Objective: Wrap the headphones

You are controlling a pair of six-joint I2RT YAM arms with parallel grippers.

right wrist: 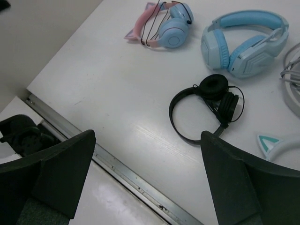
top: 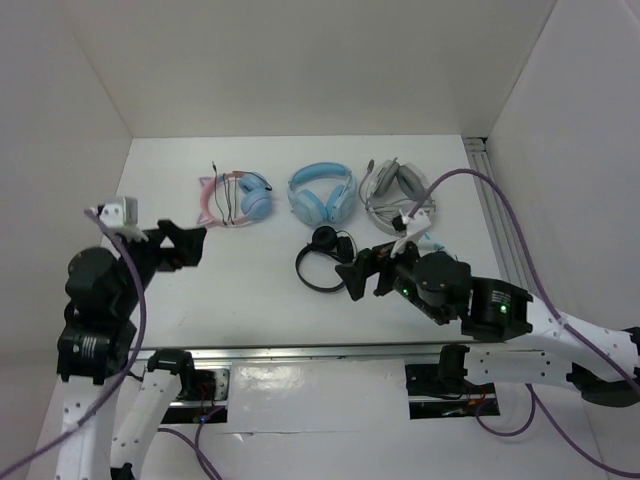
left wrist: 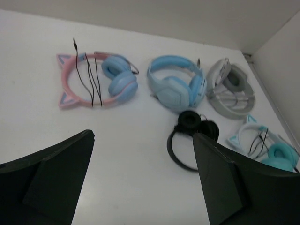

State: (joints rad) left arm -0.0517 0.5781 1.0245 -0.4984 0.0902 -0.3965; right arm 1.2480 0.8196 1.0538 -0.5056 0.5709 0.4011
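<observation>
The headphones (top: 254,203) lie flat at the back left of the table, with a pink cat-ear headband and light blue earcups. Their thin dark cable (left wrist: 90,78) crosses the headband in a few loops, and its plug end sticks out toward the back. My left gripper (top: 197,247) hovers open well in front of them and touches nothing; in the left wrist view the left gripper (left wrist: 143,140) has mostly bare table between its fingers. My right gripper (top: 350,276) is open too, above the table's near middle. The right wrist view shows the headphones (right wrist: 171,36) far off at the top.
An all-light-blue pair (top: 322,192) and a grey-white pair (top: 393,185) lie in the same back row. A black on-ear pair (top: 320,262) sits just beyond my right gripper. A teal pair with white ears (left wrist: 269,149) lies at the right. A metal rail (right wrist: 136,183) edges the table front.
</observation>
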